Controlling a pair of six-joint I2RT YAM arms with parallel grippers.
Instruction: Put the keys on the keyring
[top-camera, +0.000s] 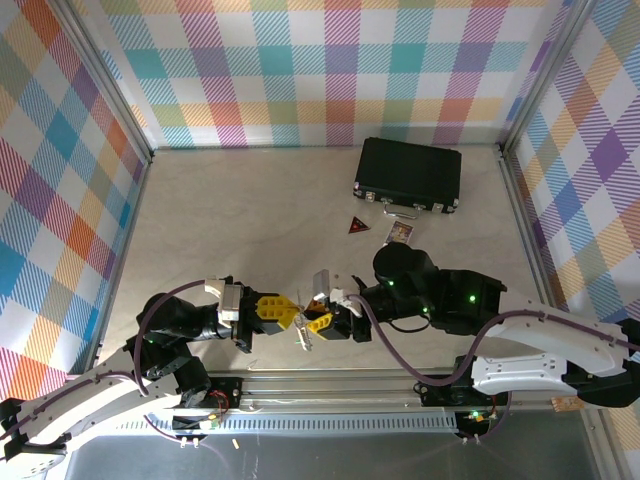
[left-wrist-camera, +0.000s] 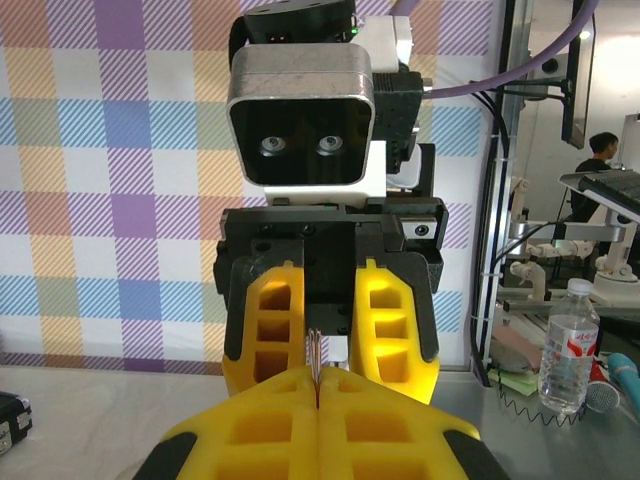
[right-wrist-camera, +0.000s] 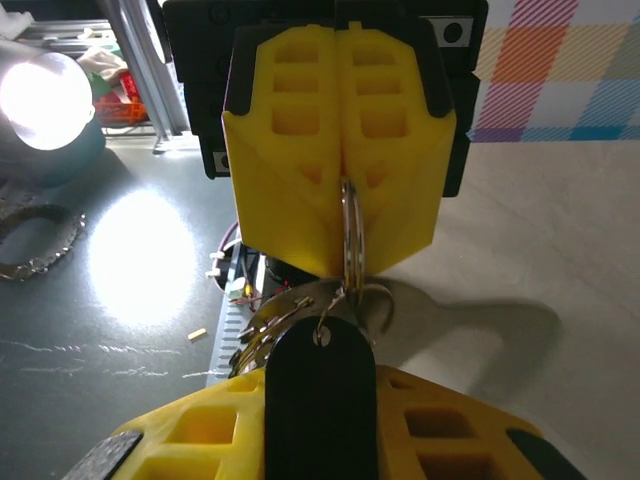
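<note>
My two grippers meet tip to tip near the table's front edge. A thin silvery keyring (right-wrist-camera: 350, 232) is pinched edge-on in my left gripper (top-camera: 296, 314), which is shut on it; its edge shows between the pads (left-wrist-camera: 316, 352). My right gripper (right-wrist-camera: 320, 425) faces it, with its fingers closed on a key's black head (right-wrist-camera: 320, 395). That key's eye hangs at the ring. A bunch of silvery keys (right-wrist-camera: 268, 322) dangles from the ring just below, also visible from above (top-camera: 303, 338). The right gripper (top-camera: 317, 323) sits just right of the left one.
A black case (top-camera: 408, 175) lies at the back right, with a dark red triangle (top-camera: 358, 226) and a small patterned card (top-camera: 400, 233) in front of it. The metal rail (top-camera: 330, 385) runs right under the grippers. Plaid walls enclose the table.
</note>
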